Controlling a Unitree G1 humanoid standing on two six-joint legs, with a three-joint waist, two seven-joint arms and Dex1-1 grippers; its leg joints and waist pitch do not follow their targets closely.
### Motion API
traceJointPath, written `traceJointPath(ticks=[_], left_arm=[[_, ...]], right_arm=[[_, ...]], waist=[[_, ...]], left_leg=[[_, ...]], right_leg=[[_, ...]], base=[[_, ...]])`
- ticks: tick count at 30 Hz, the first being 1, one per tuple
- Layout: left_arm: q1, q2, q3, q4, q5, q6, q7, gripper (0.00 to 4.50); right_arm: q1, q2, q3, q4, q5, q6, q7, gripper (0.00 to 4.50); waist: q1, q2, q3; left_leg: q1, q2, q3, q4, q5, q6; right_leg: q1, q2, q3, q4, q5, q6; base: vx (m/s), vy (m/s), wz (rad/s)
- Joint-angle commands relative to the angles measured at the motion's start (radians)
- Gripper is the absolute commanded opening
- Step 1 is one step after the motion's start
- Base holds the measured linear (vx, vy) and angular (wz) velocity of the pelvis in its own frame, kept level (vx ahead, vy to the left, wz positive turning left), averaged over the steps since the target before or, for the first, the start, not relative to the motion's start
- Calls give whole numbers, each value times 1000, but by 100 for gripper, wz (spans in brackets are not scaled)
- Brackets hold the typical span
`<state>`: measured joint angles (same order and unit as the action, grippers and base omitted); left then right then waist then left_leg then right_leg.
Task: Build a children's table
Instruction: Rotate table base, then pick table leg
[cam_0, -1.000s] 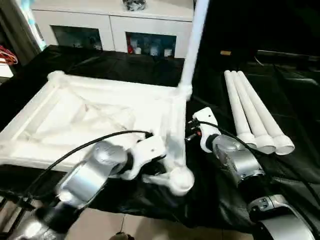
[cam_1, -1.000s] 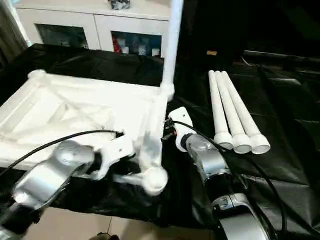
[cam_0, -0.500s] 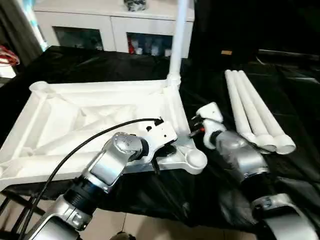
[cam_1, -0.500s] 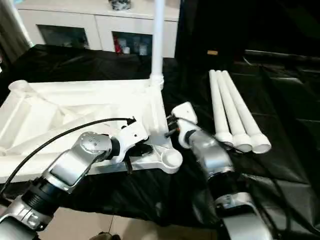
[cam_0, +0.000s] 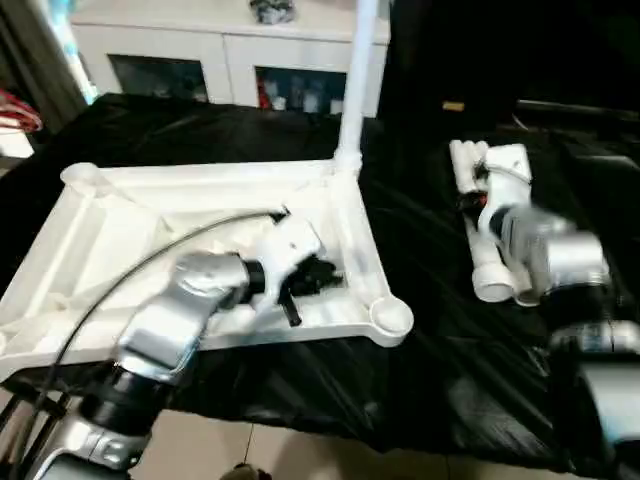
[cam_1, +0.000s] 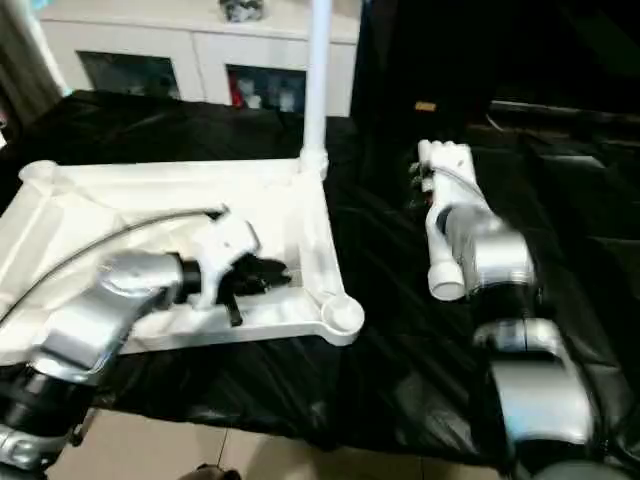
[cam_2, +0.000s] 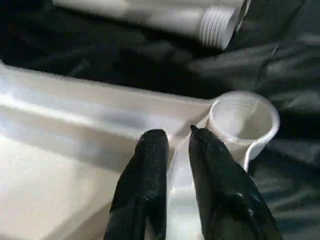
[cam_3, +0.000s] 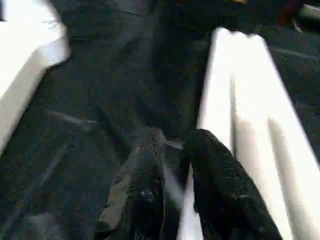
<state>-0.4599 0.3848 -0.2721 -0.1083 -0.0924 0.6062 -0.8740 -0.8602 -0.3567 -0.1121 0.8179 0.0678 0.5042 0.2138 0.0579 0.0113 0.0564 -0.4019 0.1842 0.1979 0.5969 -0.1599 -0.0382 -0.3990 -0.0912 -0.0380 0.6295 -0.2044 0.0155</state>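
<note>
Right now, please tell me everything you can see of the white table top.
The table top is white plastic, lying upside down on the black cloth, ribbed underside up, with round sockets at its corners. One white leg stands upright in the far corner socket; the near socket is empty. The left gripper hovers over its right rim.

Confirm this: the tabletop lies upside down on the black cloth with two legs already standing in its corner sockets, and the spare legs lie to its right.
Not quite. One leg stands in a corner socket of the upturned tabletop, not two; the near right socket is empty, as the left eye view shows. The rest holds: the tabletop lies on the black cloth and the spare legs lie to its right.
</note>
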Motion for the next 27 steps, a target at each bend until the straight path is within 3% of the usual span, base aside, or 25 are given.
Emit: traceJointPath(ticks=[1,6,8,10,11,15,21,27], left_arm=[[11,5,9,-25,-15,11,-12,131],[34,22,6,-77,-36,34,-19,175],[37,23,6,-81,-38,37,-19,180],[57,35,7,-122,-55,65,-20,196],[65,39,9,-138,-60,78,-20,215],[83,59,14,-173,-73,104,-22,226],[88,74,22,-192,-72,101,2,299],[82,83,25,-206,-81,113,14,299]], right_arm=[[-13,-2,-15,40,-1,2,-19,129],[-80,-17,-11,170,-11,-13,-45,176],[-85,-18,-11,180,-12,-14,-47,189],[-127,-25,-19,272,-22,-41,-69,203],[-139,-28,-26,302,-22,-58,-79,220],[-157,-37,-30,351,-20,-83,-97,235],[-171,-48,-30,421,-27,-85,-77,302],[-173,-54,-29,455,-32,-48,-51,302]], waist=[[3,-8,-74],[4,-12,-75],[4,-9,-73],[1,-14,-73],[1,-11,-72],[4,-11,-72],[4,-9,-72],[5,-11,-72]], left_leg=[[30,30,-13,-59,-180,-18],[28,29,-10,-56,-159,-3],[30,30,-11,-57,-180,-9],[28,31,-11,-56,-188,-14],[28,32,-11,-56,-197,-19],[29,31,-11,-56,-198,-22],[27,29,-11,-55,-201,-22],[25,29,-11,-54,-192,-12]], right_leg=[[41,-37,27,-69,-89,-240],[41,-35,26,-66,-65,-249],[39,-35,25,-67,-92,-247],[39,-36,26,-65,-104,-245],[37,-39,26,-67,-116,-246],[37,-35,26,-65,-114,-232],[38,-34,24,-64,-103,-236],[39,-34,24,-63,-95,-243]], base=[[0,0,0],[0,0,0],[0,0,0],[0,0,0],[0,0,0],[0,0,0],[0,0,0],[0,0,0]])
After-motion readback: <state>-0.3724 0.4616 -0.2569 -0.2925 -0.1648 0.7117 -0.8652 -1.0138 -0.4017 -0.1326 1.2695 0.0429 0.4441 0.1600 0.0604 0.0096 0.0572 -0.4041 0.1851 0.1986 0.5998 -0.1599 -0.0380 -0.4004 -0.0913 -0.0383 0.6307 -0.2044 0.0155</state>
